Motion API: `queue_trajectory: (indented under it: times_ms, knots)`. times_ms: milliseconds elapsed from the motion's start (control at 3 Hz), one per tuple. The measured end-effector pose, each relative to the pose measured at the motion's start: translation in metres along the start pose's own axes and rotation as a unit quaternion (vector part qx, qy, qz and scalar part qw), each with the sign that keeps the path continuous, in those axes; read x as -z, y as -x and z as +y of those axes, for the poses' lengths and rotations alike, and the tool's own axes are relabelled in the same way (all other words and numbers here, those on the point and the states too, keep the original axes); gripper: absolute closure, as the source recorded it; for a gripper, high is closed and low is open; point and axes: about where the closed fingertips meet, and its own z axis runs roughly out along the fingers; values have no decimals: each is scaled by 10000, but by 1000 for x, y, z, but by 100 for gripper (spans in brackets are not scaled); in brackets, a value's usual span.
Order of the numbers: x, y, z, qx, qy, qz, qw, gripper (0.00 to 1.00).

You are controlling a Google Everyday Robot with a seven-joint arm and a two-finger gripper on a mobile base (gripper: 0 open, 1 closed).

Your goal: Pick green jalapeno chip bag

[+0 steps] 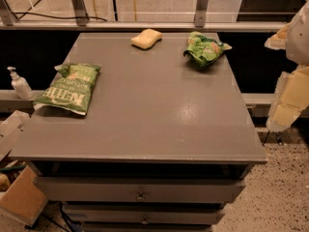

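My gripper [289, 98] hangs off the right side of the table [159, 129], wide open; the green jalapeno chip bag [69, 88] lies flat at the left edge, so I'd cross over, skip the crumpled green bag [205, 48] and pinch a raised seam.

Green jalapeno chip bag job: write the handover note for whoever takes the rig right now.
Tool: at the right edge of the camera view, out past the right side of the table, not over the top.
Green jalapeno chip bag: lies flat near the table's left edge, untouched, far from the tool.
Also there: a smaller green bag at the back right, nearer the tool; not the target. A yellow sponge at the back middle. A pump bottle on the ledge left of the table.
Done: nothing yet.
Left: reach across to the left side, grasp the bag, lift it.
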Motion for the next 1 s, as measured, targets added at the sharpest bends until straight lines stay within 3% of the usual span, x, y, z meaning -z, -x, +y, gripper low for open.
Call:
queue_trajectory:
  times_ms: [333, 667, 1000]
  knots:
    - [1, 1, 0, 1, -20, -22, 10000, 0]
    - [-2, 28, 8, 147, -47, -488, 9987, 0]
    - [-9, 67, 14, 201, 25, -1241, 9921, 0]
